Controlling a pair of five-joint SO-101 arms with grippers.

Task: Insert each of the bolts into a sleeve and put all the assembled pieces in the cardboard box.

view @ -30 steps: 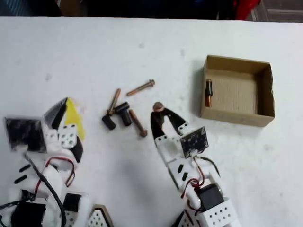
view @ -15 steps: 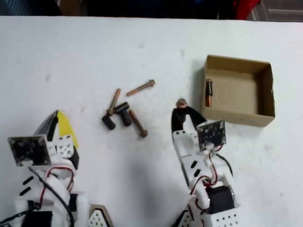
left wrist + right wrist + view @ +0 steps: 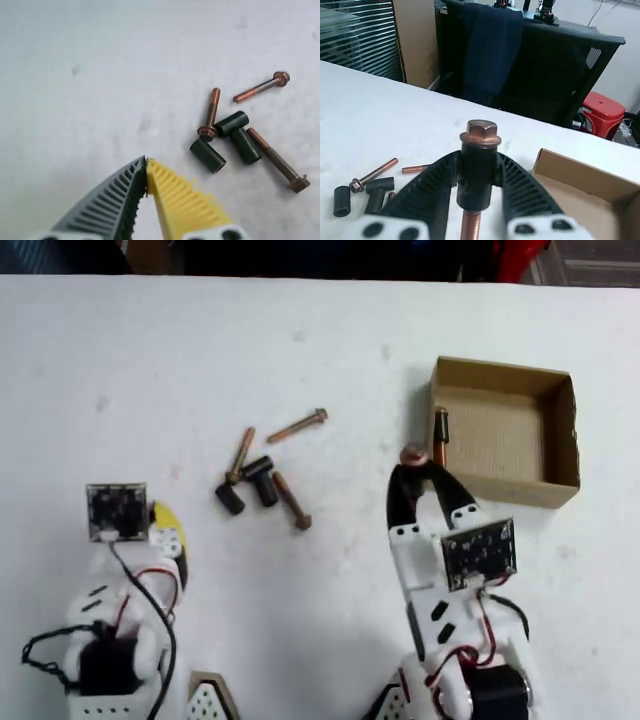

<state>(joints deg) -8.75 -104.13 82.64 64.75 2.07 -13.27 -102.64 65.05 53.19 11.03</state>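
Note:
My right gripper (image 3: pixel 414 470) is shut on a black sleeve with a copper bolt through it (image 3: pixel 478 165), held upright just outside the near left corner of the cardboard box (image 3: pixel 556 440). One assembled piece (image 3: pixel 440 435) lies inside the box against its left wall. Three loose copper bolts (image 3: pixel 260 88) and three black sleeves (image 3: pixel 207 155) lie clustered at the table's middle (image 3: pixel 262 480). My left gripper (image 3: pixel 145 167), grey and yellow fingers pressed together on nothing, sits near the table's front left (image 3: pixel 165 525), short of that cluster.
Bare white table (image 3: pixel 150 360) stretches behind and left of the cluster. Past the table's far edge stand a black chair (image 3: pixel 555 65) and a red stool (image 3: pixel 602 112).
My right arm has carried the sleeved bolt to the right, from beside the cluster up to the box's corner. The left arm has drawn back toward the front edge and turned.

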